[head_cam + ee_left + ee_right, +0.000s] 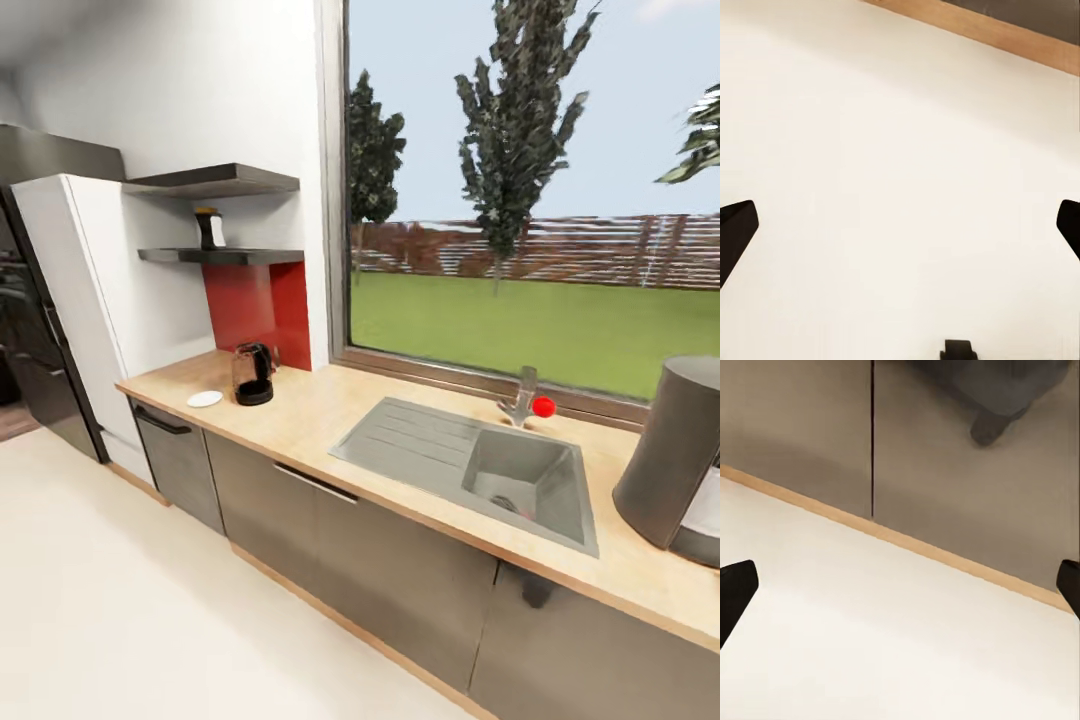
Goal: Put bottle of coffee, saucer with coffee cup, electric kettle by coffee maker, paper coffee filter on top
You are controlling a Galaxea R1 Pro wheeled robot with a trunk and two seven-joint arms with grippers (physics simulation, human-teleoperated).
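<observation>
Arms aimed floorward — left gripper [900, 225] jaws wide | right gripper [900, 585] jaws wide

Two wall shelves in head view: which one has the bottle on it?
The lower shelf: the dark bottle stands on it, beneath the upper shelf.

Bright daylight pours through the window [530, 200], washing the countertop [330, 400] and pale floor [100, 580] evenly. Shadows stay soft under the shelf [220, 256] and inside the sink [520, 475]. Things look stretched toward the head view's edges. Wrist views look slightly soft, with faint reflections on the cabinet doors [945, 457].
</observation>
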